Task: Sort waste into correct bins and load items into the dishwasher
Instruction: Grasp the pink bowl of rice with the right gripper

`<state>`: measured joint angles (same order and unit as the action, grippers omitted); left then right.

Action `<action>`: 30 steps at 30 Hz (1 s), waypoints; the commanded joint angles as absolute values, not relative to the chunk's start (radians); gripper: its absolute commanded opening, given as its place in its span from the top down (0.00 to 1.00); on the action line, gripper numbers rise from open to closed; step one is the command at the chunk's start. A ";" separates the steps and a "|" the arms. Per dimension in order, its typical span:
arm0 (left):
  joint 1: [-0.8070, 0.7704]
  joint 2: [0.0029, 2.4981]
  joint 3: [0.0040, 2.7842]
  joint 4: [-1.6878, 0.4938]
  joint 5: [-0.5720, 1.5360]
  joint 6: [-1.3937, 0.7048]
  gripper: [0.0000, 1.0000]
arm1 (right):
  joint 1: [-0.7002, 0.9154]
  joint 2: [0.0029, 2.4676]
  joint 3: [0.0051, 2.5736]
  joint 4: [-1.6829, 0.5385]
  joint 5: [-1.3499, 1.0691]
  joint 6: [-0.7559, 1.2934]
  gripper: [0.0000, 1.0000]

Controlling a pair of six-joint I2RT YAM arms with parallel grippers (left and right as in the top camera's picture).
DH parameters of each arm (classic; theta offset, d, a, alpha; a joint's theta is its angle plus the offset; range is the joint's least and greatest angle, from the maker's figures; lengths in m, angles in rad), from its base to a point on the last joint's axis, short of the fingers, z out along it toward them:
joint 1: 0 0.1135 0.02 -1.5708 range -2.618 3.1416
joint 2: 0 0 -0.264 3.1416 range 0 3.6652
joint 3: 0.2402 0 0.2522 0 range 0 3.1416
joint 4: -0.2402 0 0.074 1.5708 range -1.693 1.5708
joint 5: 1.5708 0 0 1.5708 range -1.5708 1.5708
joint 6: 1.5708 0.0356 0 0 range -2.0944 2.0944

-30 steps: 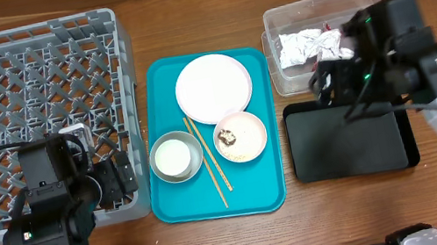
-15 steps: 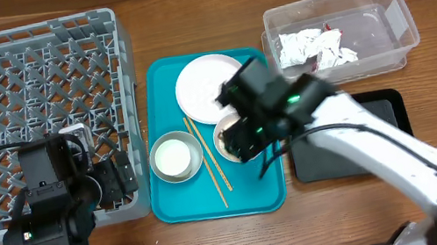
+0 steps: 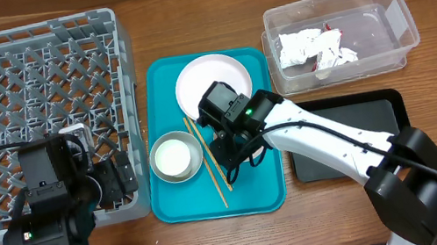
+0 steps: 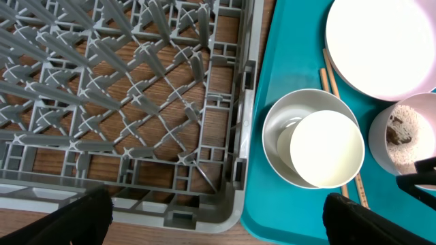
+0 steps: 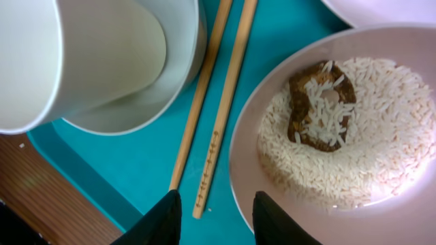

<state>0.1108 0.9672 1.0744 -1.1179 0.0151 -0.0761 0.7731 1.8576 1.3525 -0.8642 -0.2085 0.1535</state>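
Overhead, your right arm hid nearly all of the pinkish-white bowl [image 5: 381, 228] on the teal tray [image 3: 258, 196] at mid-table. In the wrist view the right gripper [image 5: 214, 218] stood spread, its fingers cut off at the frame's bottom above the bowl's rim, with rice [image 5: 381, 136] and a brown lump [image 5: 317, 102] inside. Your left gripper [image 4: 214, 218] hung wide apart, only its tips showing, over the near wall of the dish rack [image 3: 27, 92] by the table's left edge.

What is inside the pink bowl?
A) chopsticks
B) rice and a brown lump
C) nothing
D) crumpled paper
B: the right wrist view shows white rice grains and a dark brown food lump lying in the pinkish-white bowl.
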 commanded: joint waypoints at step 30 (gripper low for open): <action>0.112 0.967 1.097 -1.118 0.027 -0.086 0.00 | 0.813 1.974 1.345 -0.793 -0.120 0.210 0.78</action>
<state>0.1108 0.9672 1.0744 -1.1187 0.0151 -0.0761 0.8120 1.9575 1.3479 -0.7971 -0.1474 0.1886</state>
